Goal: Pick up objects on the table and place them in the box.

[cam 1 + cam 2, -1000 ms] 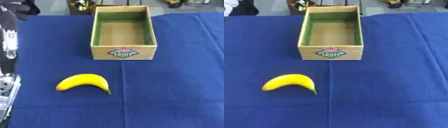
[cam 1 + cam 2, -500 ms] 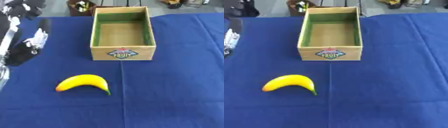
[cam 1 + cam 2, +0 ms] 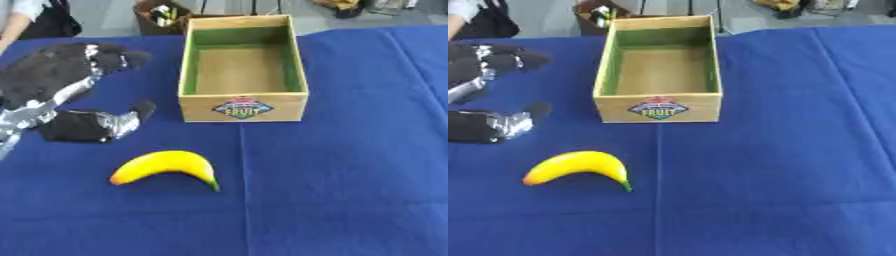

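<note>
Your left robot hand hovered spread wide, holding nothing, above the blue-clothed worktop. The curved yellow banana lay near the open wooden fruit box, just in front of it.

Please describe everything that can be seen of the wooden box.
The wooden box is an open, light-coloured rectangular crate standing upright on the blue tablecloth, its side walls running away from the camera. Its inner walls are green, the bare floor tan, and nothing lies inside. A colourful label reading FRUIT sits on the near wall. The banana lies apart in front, the left hand to its left; neither touches it.
</note>
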